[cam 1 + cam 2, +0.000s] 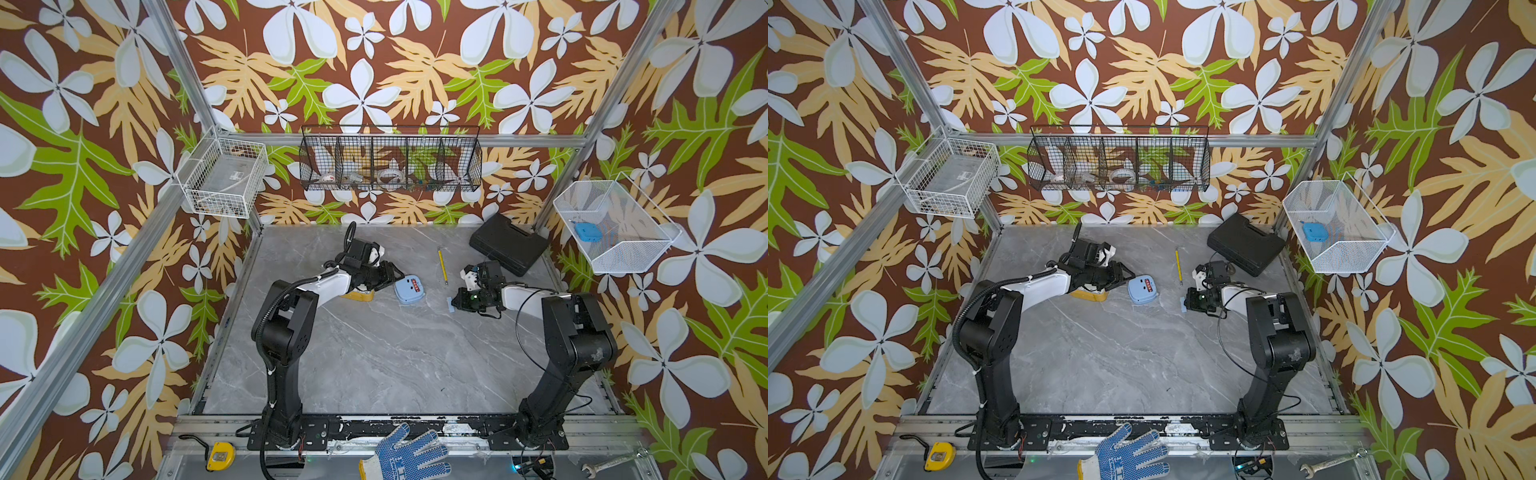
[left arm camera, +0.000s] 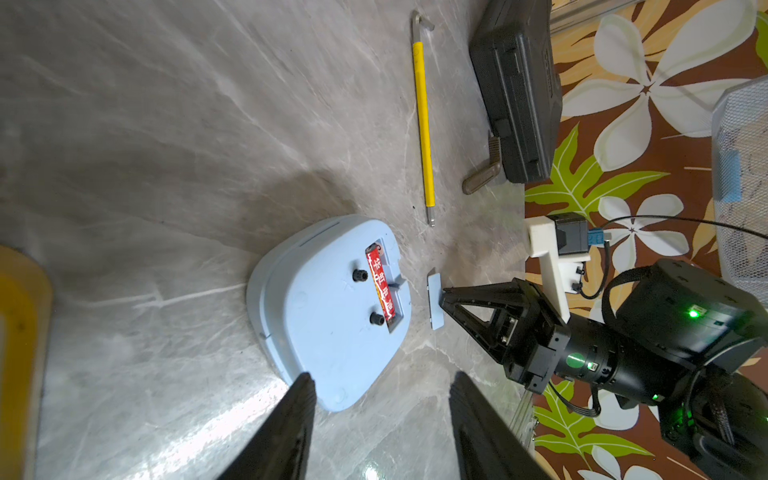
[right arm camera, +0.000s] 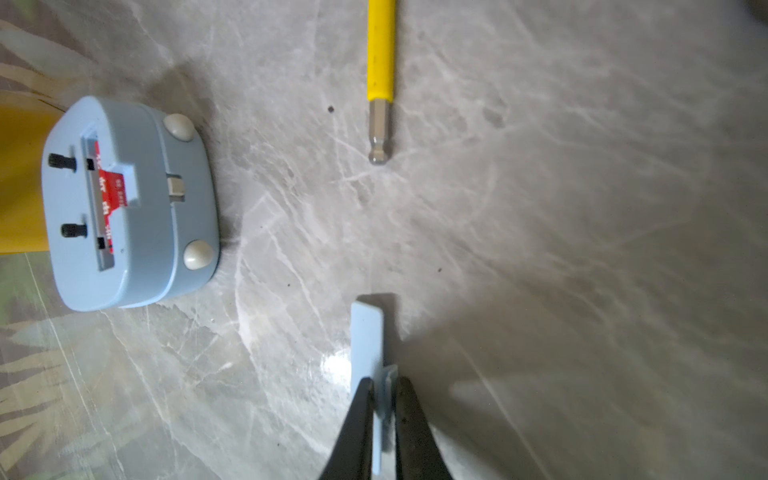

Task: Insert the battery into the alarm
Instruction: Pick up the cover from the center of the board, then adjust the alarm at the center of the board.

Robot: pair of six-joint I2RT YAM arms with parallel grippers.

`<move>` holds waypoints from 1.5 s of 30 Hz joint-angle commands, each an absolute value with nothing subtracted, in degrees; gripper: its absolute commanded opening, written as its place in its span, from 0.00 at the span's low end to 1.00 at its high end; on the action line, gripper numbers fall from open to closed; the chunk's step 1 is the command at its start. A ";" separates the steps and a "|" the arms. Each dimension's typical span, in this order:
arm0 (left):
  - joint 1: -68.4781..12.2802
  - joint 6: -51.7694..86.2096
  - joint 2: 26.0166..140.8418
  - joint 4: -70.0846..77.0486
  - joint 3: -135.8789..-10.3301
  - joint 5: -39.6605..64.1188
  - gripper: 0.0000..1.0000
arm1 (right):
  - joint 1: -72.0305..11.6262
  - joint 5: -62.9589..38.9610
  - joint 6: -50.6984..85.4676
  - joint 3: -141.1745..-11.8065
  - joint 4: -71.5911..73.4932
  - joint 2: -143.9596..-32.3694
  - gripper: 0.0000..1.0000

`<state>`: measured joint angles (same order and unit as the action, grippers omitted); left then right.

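The right gripper (image 3: 382, 384) is clamped on a thin pale-blue plastic battery cover (image 3: 366, 332), held on edge. Ahead and off to one side, well apart, the rounded pale-blue plastic alarm (image 3: 129, 203) lies back-up. The red-wrapped battery (image 3: 109, 195) already sits in its open bay, so insertion looks done and refitting the cover seems left. The left gripper (image 2: 381, 376), jaws apart and empty, hovers just beside the alarm. A yellow-sleeved metal hex key (image 3: 381, 50) lies beyond the cover, clear of the path.
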<state>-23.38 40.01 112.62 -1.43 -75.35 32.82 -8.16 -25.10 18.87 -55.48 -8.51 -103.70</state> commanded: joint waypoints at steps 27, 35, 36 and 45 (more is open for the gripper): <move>-23.29 39.01 120.77 -7.83 -85.34 28.10 0.58 | -15.22 -22.13 21.07 -64.55 -9.34 -99.27 0.05; -23.70 39.55 122.95 -9.46 -87.05 29.57 0.59 | -16.98 -21.77 20.80 -72.15 -11.34 -105.25 0.05; -23.81 39.62 123.12 -9.42 -87.32 29.93 0.59 | -17.21 -21.37 20.66 -72.82 -11.88 -105.68 0.05; -24.96 40.25 125.94 -10.24 -90.79 33.57 0.59 | -17.44 -21.36 21.20 -74.27 -13.65 -107.73 0.05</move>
<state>-24.82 40.32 125.51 -9.32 -90.15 31.99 -17.21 -21.80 20.93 -73.95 -12.36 -107.53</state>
